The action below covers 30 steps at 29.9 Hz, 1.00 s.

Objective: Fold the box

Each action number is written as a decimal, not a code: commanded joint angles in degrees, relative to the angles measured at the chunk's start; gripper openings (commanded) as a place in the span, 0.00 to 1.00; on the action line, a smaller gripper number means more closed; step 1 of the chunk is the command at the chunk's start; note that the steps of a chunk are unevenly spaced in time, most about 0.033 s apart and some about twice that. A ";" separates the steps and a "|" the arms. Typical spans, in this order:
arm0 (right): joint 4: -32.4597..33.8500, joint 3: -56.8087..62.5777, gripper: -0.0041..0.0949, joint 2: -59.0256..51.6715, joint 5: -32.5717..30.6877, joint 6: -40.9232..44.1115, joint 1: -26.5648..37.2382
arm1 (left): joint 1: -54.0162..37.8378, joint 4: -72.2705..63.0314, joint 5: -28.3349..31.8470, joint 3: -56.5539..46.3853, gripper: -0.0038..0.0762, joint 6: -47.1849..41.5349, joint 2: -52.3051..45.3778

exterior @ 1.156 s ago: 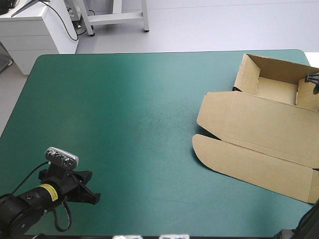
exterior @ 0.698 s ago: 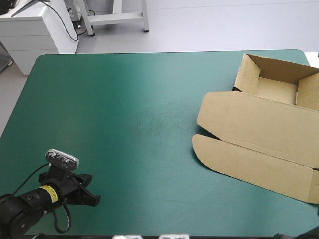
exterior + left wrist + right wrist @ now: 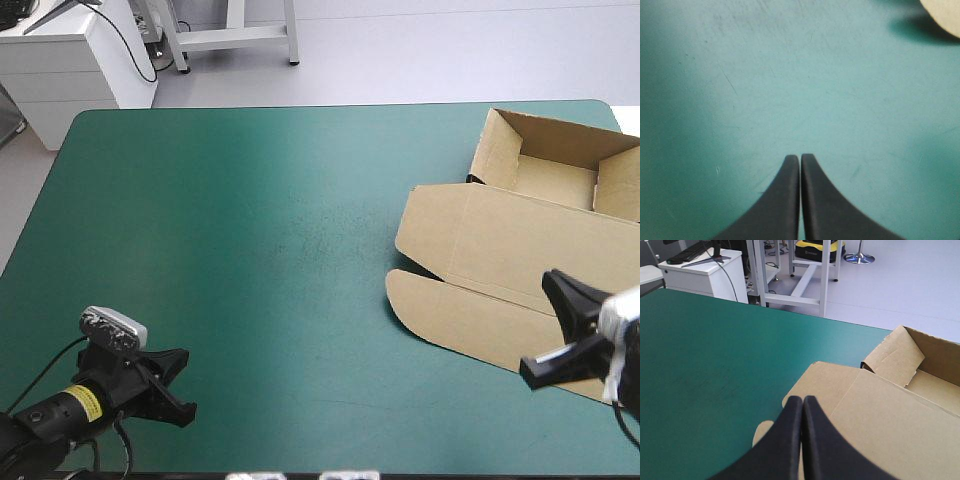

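Two claws, both closed: left claw (image 3: pixel 800 158) over teal-green cover (image 3: pixel 250 220), right claw (image 3: pixel 803 400) above the box (image 3: pixel 500 240).

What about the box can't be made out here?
High view: the box runs off the frame's right side; the right gripper covers its near corner.
Left wrist view: only a blurred scrap of the box shows, far ahead of the left gripper.
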<state>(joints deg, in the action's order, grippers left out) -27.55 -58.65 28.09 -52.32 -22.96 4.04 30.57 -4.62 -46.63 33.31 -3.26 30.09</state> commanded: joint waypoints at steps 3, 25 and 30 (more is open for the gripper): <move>11.44 4.11 0.02 -9.71 0.33 9.44 -3.51 | 0.41 -1.16 4.44 1.38 0.04 4.14 -6.31; 18.95 27.77 0.02 -27.12 6.15 13.55 -4.74 | 0.41 0.95 4.37 -5.76 0.04 10.85 -25.56; 18.75 31.12 0.02 -28.28 8.10 10.38 -7.07 | 0.41 0.81 5.23 -7.81 0.04 10.14 -27.23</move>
<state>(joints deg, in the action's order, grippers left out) -8.54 -27.23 -0.72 -49.72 -10.40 -1.66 30.57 -3.05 -46.83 24.39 7.65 2.79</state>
